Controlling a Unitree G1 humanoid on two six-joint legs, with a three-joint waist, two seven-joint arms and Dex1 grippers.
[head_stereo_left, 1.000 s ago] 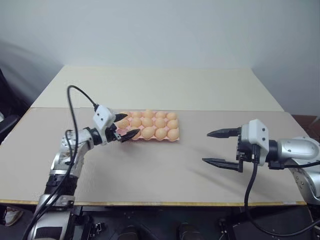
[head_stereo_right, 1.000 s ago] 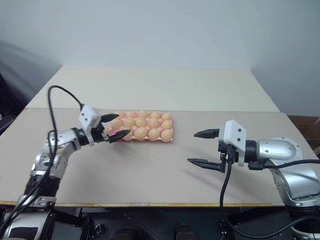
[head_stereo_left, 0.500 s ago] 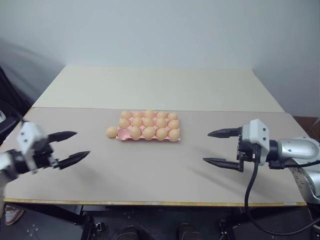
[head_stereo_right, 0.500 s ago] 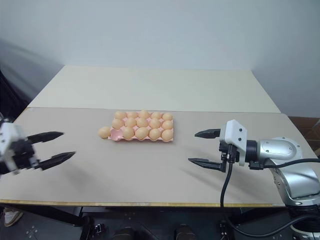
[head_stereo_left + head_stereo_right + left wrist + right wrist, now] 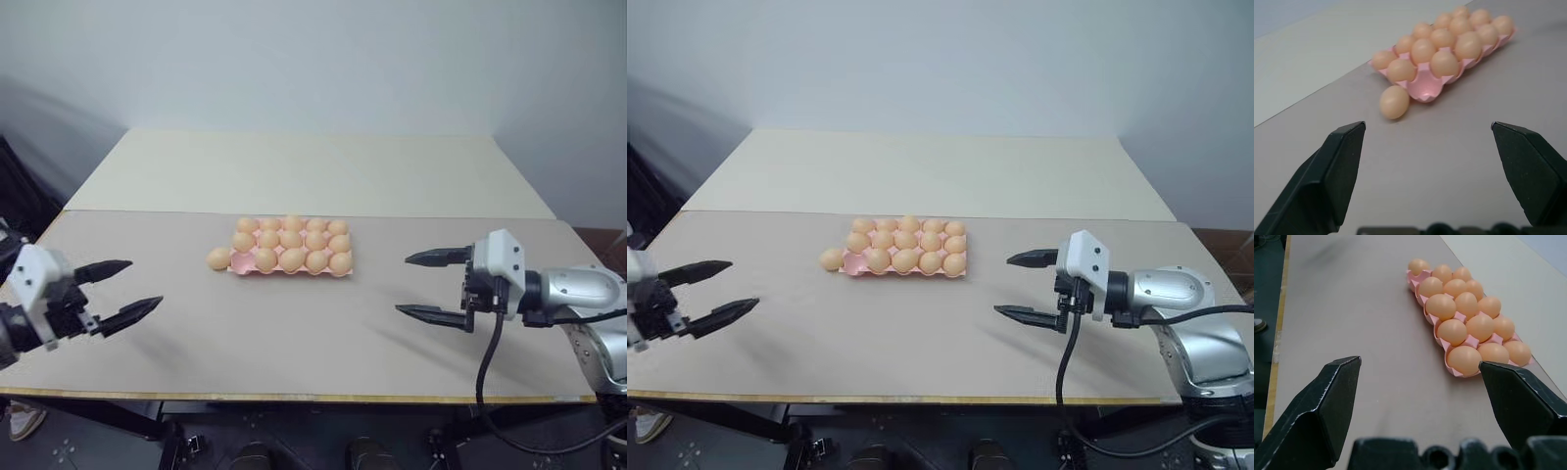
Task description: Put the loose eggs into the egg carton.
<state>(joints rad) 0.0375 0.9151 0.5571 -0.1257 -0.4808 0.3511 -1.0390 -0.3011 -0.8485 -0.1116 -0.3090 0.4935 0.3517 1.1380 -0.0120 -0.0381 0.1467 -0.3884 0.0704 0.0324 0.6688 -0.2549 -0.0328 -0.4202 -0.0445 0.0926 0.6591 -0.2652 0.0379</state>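
Note:
The pink egg carton point(image 5: 240, 264) lies mid-table with several pale orange eggs in its cups; its front-left cup point(image 5: 1425, 88) is empty. One loose egg point(image 5: 218, 258) rests on the table against the carton's left end, beside that empty cup, and the left wrist view shows this egg point(image 5: 1394, 102) as well. My left gripper point(image 5: 144, 283) hangs open and empty near the table's front left, well away from the egg. On the right my right gripper point(image 5: 403, 286) is open and empty too, pointing toward the carton from a distance.
The carton sits on a grey-beige table top point(image 5: 294, 333). Behind it a lighter cream table point(image 5: 313, 171) reaches to the pale wall. The front edge point(image 5: 294, 398) runs just below both grippers. Cables trail from both wrists.
My left gripper has pulled back from the carton's left end to the table's front left. An egg now lies uncovered beside the carton. The right arm has not moved.

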